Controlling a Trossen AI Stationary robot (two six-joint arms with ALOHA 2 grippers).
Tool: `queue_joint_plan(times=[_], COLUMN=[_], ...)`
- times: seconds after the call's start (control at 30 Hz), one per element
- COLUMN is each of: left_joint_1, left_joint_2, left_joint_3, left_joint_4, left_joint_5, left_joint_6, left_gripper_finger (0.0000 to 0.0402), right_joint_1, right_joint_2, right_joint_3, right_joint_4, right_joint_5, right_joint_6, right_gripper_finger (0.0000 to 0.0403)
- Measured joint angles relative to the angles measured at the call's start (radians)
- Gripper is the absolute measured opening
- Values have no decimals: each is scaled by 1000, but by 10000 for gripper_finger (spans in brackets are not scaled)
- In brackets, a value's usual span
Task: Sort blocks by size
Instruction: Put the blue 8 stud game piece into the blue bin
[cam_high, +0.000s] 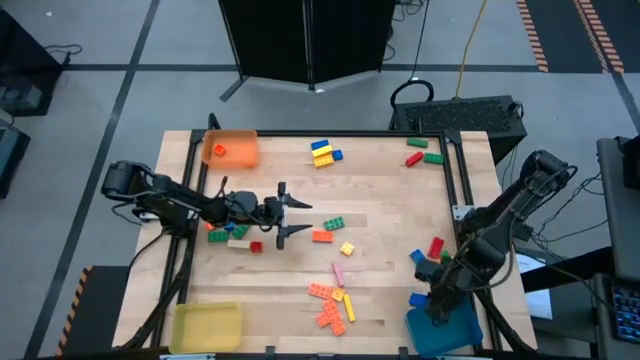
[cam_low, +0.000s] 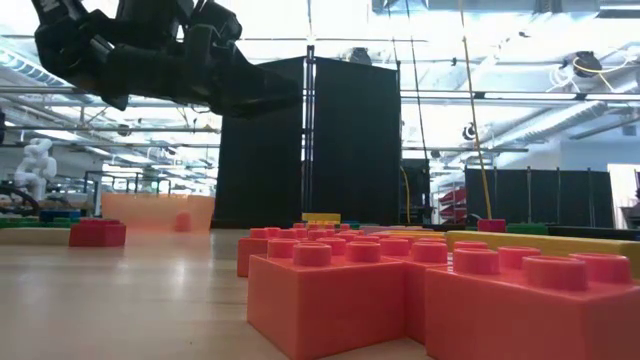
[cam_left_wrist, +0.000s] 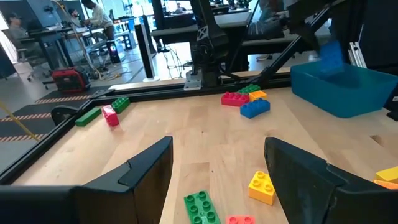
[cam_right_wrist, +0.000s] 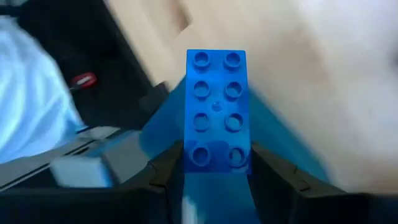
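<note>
Blocks, small studded plastic toy bricks in red, orange, yellow, green, blue and pink, lie scattered over a pale wooden bench (cam_high: 380, 195) with a black frame.

Nearest the front edge sit a shallow yellow square tray (cam_high: 207, 325) on the left and a blue square tray (cam_high: 445, 330) on the right, with a cluster of orange and pink bricks (cam_high: 332, 303) between them.

The right gripper (cam_right_wrist: 214, 171) hangs over the blue tray's far corner. Its fingers are clamped on a blue two-by-four studded brick (cam_right_wrist: 216, 109). The brick's long axis runs straight out ahead of the fingers, which pinch its near end across its narrow width. The brick is still just beyond the blue tray's far edge, so the drop seems to need a move over the tray before a release.

Farther in, at mid-bench, the left gripper (cam_high: 290, 216) reaches rightward with its fingers spread and empty. Just ahead of it lie a small green studded brick (cam_left_wrist: 201, 207) between the fingers and a small yellow brick (cam_left_wrist: 262, 186) toward the right finger; the left arm is clearly nearer to these.

A red, green and blue group (cam_left_wrist: 247, 101) rests beside the blue tray. At the far edge sit an orange square tray (cam_high: 231, 148), a yellow and blue stack (cam_high: 323, 153) and a red and green pair (cam_high: 423, 155).
</note>
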Motion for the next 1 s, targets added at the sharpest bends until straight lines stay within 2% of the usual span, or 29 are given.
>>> queue_joint_plan(times=[0.17, 0.43, 1.0], left_joint_1=[0, 0, -1], left_joint_2=[0, 1, 2], left_joint_3=[0, 0, 0], left_joint_4=[-3, 0, 1], left_joint_5=[0, 0, 0], left_joint_6=[25, 51, 51], left_gripper_finger=[254, 254, 254], right_joint_1=[69, 154, 217], right_joint_2=[3, 47, 156], right_joint_3=[0, 0, 0], right_joint_4=[74, 70, 71], right_joint_5=[5, 7, 6], right_joint_6=[135, 311, 444], right_gripper_finger=[138, 140, 141])
